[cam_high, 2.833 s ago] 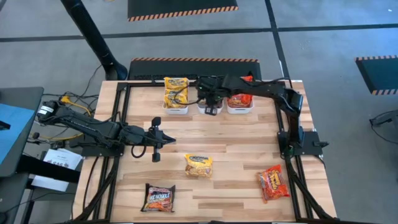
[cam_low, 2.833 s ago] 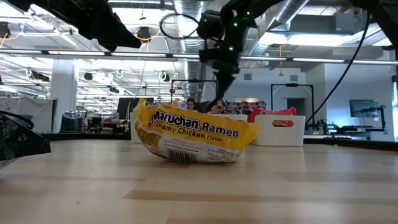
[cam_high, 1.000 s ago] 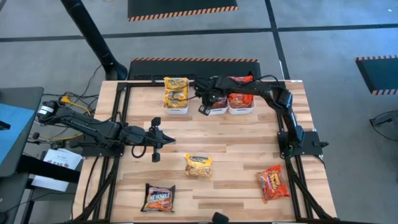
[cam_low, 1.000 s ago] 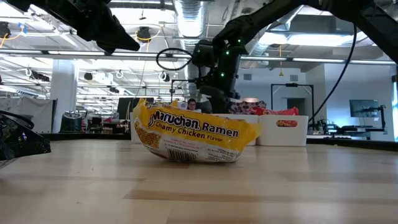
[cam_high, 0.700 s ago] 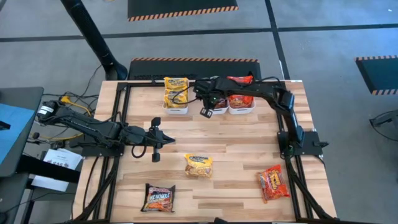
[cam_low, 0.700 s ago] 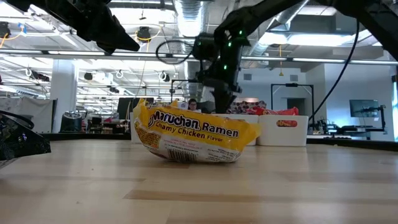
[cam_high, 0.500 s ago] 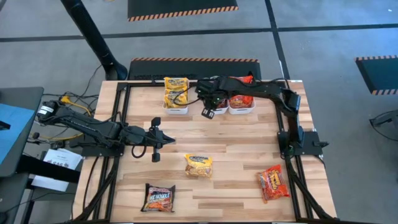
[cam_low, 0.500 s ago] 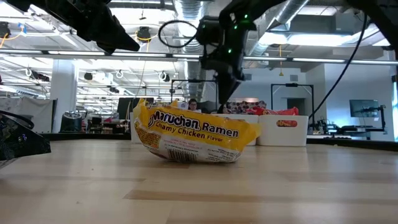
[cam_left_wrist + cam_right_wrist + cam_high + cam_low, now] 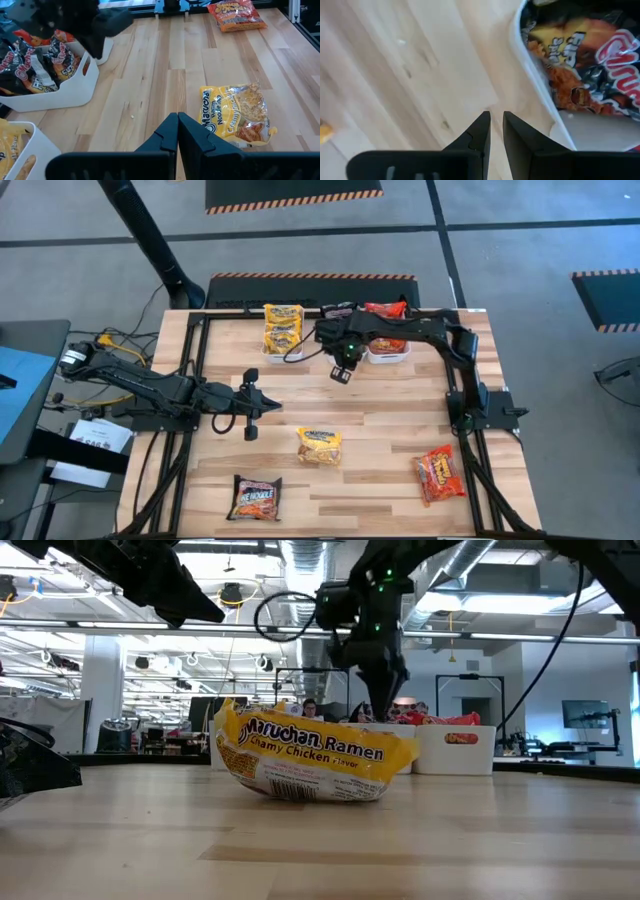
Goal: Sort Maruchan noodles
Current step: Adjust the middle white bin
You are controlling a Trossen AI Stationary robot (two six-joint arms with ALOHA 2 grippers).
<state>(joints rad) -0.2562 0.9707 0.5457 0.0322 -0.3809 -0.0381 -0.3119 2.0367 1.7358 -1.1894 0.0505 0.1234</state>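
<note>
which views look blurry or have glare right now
Right wrist view: bare wood smeared with blur, while the dark printed crinkly packet in the white plastic bin stays readable. Low view: bright ceiling lights silhouette the arms; the yellow crinkly ramen packet is sharp. High view: evenly lit, no glare.

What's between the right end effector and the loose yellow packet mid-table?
Only bare wood, per the high view: right end effector hangs by the bins; yellow packet lies nearer the front, table clear between.
</note>
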